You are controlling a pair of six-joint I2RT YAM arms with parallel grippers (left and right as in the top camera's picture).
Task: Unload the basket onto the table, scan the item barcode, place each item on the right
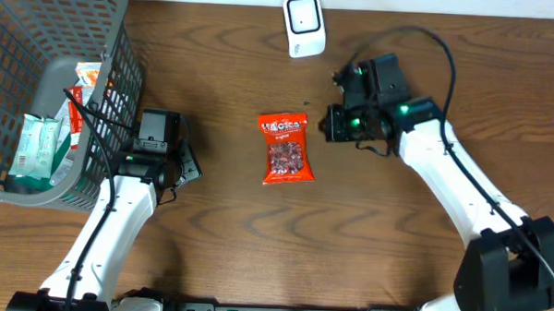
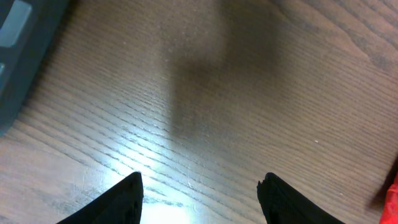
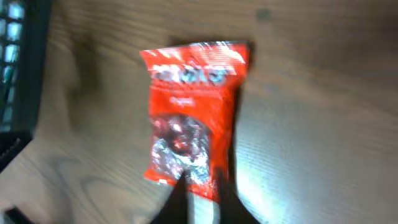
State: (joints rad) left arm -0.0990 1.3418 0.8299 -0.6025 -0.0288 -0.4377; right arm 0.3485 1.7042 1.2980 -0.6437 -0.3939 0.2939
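Note:
A red snack bag [image 1: 286, 148] lies flat in the middle of the table, printed side up; no barcode shows on it. The white scanner [image 1: 303, 25] stands at the far edge. My right gripper [image 1: 326, 124] is just right of the bag. In the blurred right wrist view its fingers [image 3: 202, 182] stand almost together with only a thin gap, tips over the bag's [image 3: 193, 118] near edge, nothing held. My left gripper [image 1: 190, 162] is left of the bag. It is open [image 2: 202, 180] over bare wood, and a red sliver of the bag [image 2: 393, 194] shows at the right edge.
A grey mesh basket [image 1: 122, 95] with several packaged items stands at the left, close behind the left arm. A dark cable loops above the right arm near the back edge. Brown wood surrounds the bag.

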